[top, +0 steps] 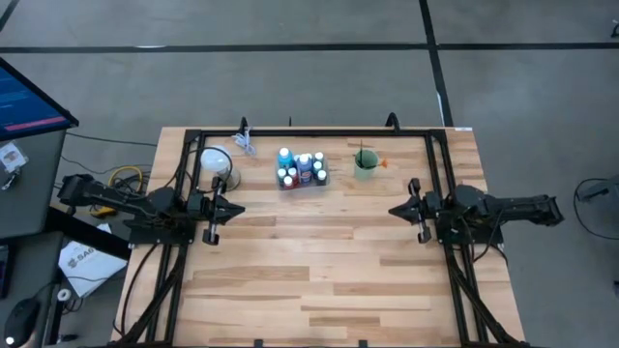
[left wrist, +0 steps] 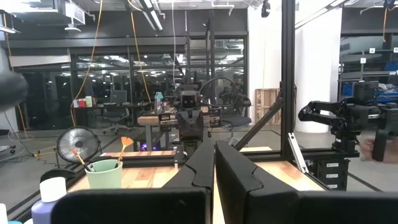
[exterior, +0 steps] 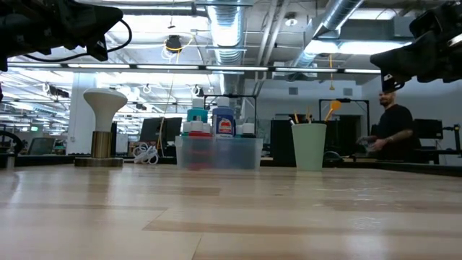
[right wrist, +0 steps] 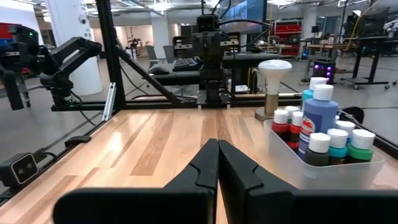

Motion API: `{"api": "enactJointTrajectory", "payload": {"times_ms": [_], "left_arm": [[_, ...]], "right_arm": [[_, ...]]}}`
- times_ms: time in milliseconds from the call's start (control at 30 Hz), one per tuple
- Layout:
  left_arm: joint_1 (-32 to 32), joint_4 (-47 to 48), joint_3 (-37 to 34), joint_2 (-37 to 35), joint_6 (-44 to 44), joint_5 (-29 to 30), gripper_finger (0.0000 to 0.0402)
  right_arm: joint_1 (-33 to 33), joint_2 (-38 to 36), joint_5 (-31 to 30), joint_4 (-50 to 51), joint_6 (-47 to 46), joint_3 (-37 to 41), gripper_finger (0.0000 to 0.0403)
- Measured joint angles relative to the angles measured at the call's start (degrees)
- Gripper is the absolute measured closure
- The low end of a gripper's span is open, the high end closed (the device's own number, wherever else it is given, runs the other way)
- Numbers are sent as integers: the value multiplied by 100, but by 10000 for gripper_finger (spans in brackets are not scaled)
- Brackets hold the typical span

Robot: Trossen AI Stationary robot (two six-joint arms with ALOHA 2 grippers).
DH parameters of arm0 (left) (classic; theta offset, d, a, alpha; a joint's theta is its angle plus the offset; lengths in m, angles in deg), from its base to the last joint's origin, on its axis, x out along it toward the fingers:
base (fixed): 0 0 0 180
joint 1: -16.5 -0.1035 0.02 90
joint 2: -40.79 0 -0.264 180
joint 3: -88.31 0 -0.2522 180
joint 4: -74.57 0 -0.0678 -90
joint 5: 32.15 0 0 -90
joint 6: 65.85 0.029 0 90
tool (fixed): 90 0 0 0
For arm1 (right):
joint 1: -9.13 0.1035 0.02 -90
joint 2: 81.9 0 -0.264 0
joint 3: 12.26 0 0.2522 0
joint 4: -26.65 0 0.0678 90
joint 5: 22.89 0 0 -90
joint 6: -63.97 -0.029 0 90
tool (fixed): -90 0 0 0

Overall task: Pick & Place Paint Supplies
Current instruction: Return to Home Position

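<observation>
Your left gripper (top: 230, 207) sits at the middle left of the high view and your right gripper (top: 398, 210) at the middle right. Both are over the wooden surface (top: 319, 275), fingers pressed together on nothing. The paint bottles (top: 302, 166) stand packed in the clear tray (exterior: 216, 154) at upper centre. Right of it and apart from it, the green cup (top: 365, 167) holds the brushes (exterior: 330, 110), one of them orange-tipped.

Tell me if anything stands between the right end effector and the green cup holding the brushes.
Nothing visible does. Only bare table lies between the right end effector and the cup with its brushes.
</observation>
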Motion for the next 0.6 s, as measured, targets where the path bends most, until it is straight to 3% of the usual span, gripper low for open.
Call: {"api": "enactJointTrajectory", "payload": {"times_ms": [600], "left_arm": [[0, 0, -2, 0, 0, 0, 400]], "right_arm": [[-23, 2, -2, 0, -11, 6, 392]]}}
